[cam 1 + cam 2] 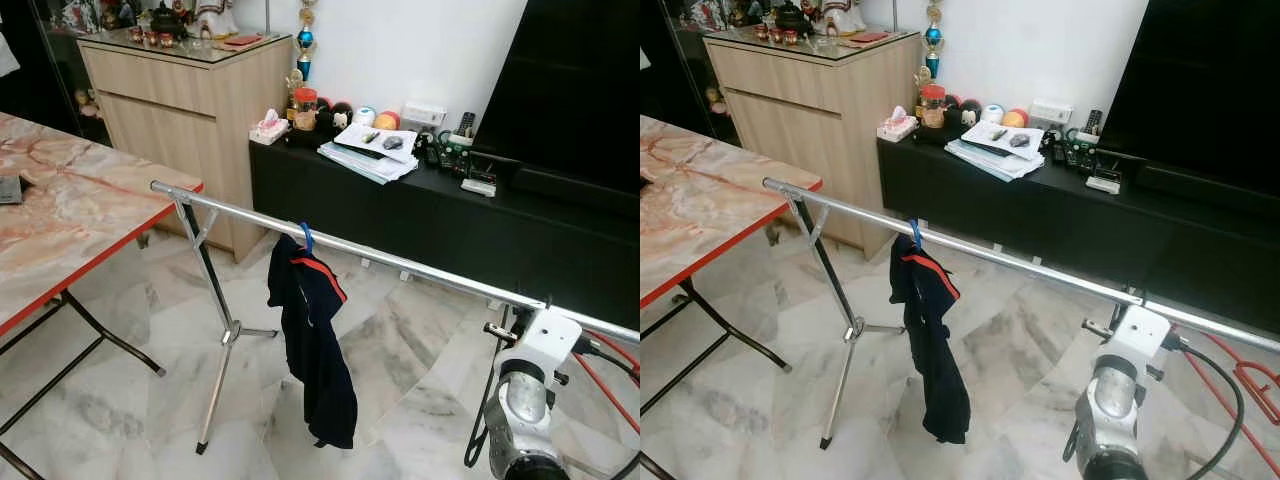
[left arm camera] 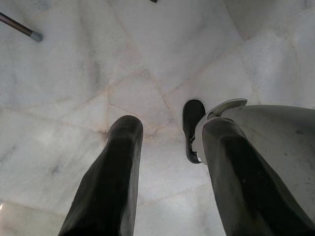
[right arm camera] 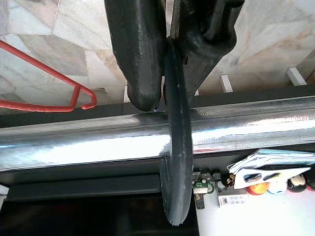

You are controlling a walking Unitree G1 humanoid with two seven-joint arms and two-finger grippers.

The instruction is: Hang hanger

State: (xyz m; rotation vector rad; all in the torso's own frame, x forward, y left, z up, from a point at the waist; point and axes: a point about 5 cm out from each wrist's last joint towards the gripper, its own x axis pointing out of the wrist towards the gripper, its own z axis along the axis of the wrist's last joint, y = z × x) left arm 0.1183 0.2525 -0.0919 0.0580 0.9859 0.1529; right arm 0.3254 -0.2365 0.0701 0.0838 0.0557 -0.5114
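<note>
While the right gripper (image 3: 165,93) is clenching a black hanger hook (image 3: 176,162) over the rail (image 3: 74,142), seating it, the left gripper (image 2: 165,162) is dangling released at six o'clock.

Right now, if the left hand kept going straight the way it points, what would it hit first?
Most likely the marble floor. The left hand points down at bare tiles, open, with the robot's own foot just beside that line.

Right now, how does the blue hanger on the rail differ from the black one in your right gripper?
The blue hanger hangs free, carrying a dark jacket; the black hanger is pinched in the right gripper. The blue hanger sits nearer the stand; the black hanger is at the robot's end. Both hook over the silver rail.
</note>
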